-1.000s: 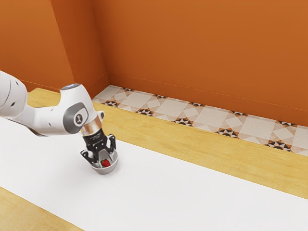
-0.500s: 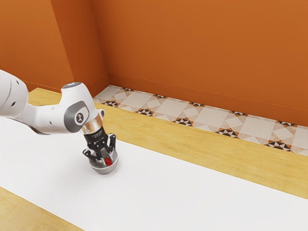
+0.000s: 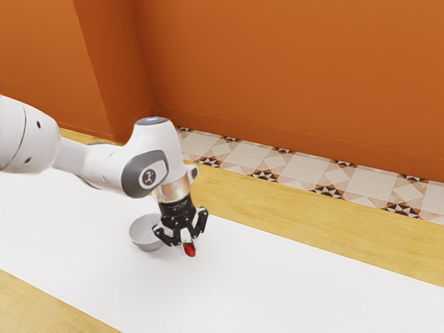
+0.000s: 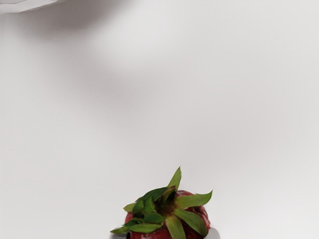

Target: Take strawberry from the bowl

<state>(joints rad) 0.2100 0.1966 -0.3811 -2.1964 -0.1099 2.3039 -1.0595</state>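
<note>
Clock = exterior view, 12 at its top. Strawberry (image 3: 191, 251): out of the bowl, held over the white runner; can't tell how high. Red end points to about 5 o'clock, green leaves face back into the hand. Gripper (image 3: 187, 243) is closed on it, one finger against each side, pointing down and tipped slightly toward 5 o'clock. Wrist view agrees: leafy crown toward the camera, berry between the fingertips. Gray bowl (image 3: 143, 234) is between 9 and 10 o'clock from the berry, near it, upright on the white runner (image 3: 277, 284); its 3-4 o'clock side is partly behind the gripper. Part of its rim is also in the wrist view, apart from the berry. Metallic band (image 3: 173, 191) sits at the wrist, between 11 and 12 from the berry. White arm (image 3: 90, 163) comes in from 10. Runner lies on the wood table (image 3: 277, 211), which has bare strips at 2 and 8. Patterned floor tiles (image 3: 298, 166) beyond at 1 to 2, orange wall (image 3: 277, 62) behind at 12 to 1.
</note>
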